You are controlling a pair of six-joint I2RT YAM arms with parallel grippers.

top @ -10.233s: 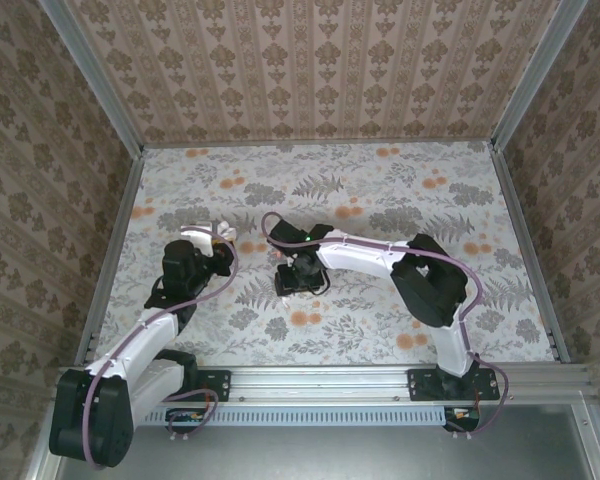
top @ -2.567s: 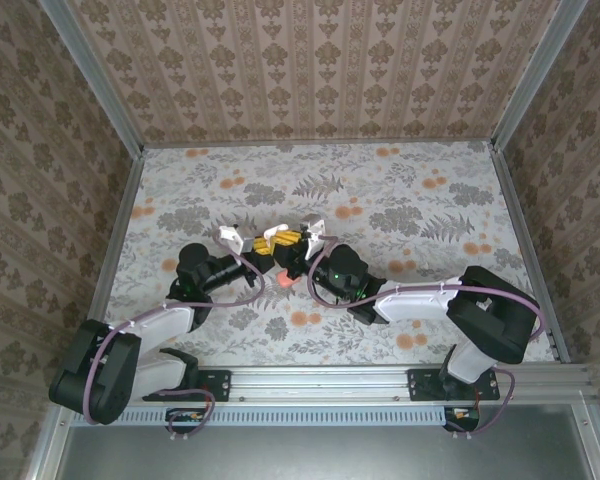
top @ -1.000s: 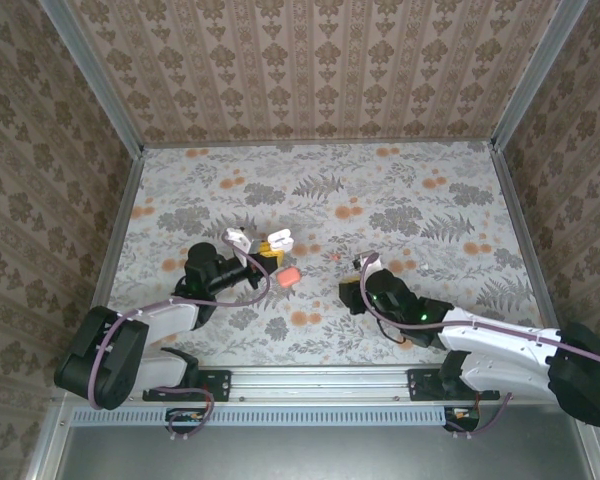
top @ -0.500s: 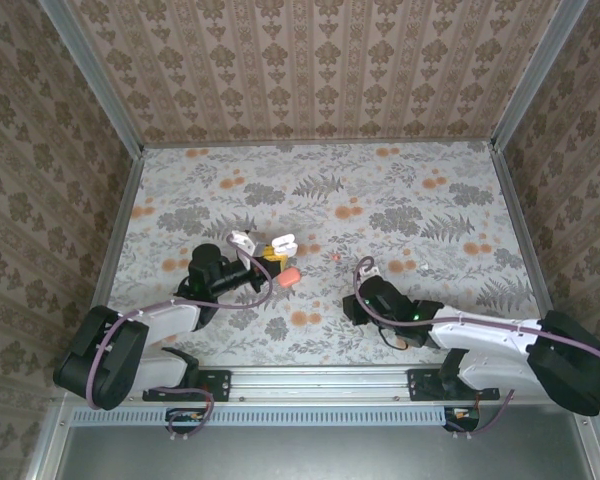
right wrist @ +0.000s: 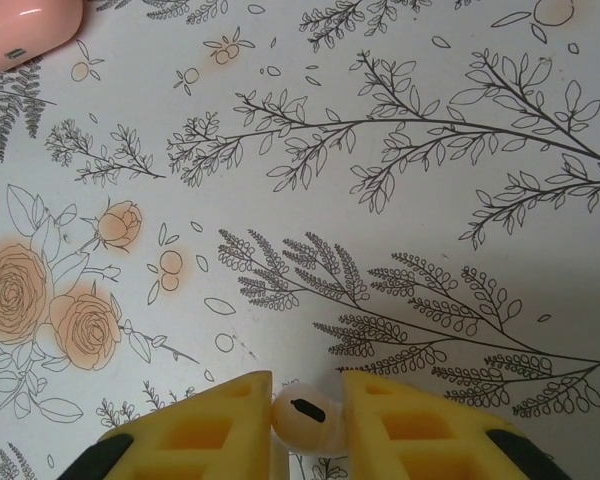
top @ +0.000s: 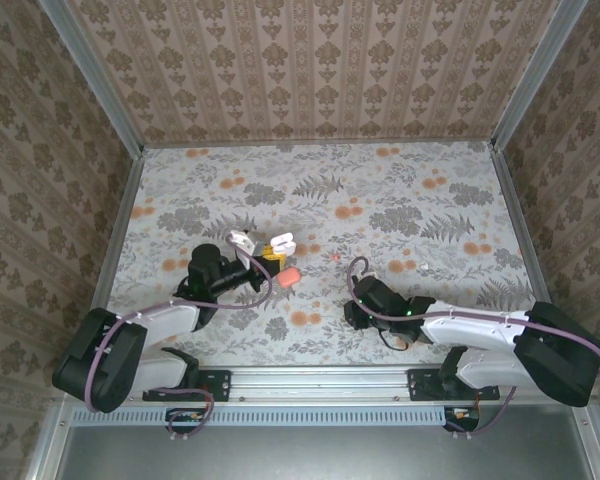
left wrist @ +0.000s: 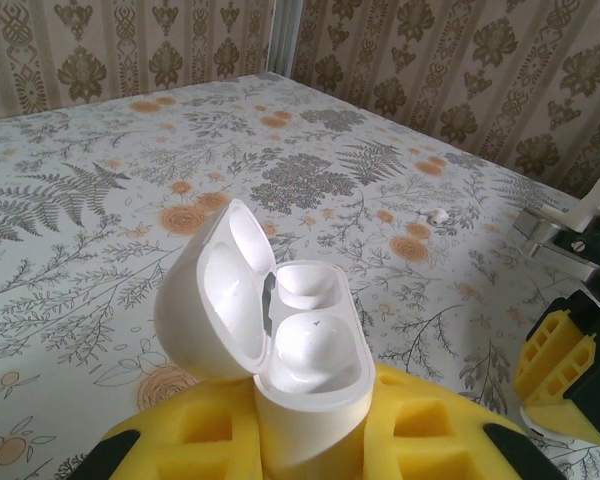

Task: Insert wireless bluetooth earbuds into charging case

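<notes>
Left gripper [top: 263,244]: jaws clamped on the white charging case [left wrist: 310,380]. Case held upright with lid [left wrist: 215,300] swung back, presumably so the wells face up for loading. Near well looks empty, far well too. Coral shell [top: 289,275] lies on desk [top: 430,200] just in front of it. Right gripper [right wrist: 307,425]: jaws pinching a white earbud [right wrist: 298,405] low over the desk, well apart from the case. Earbud probably belongs in one of the wells.
</notes>
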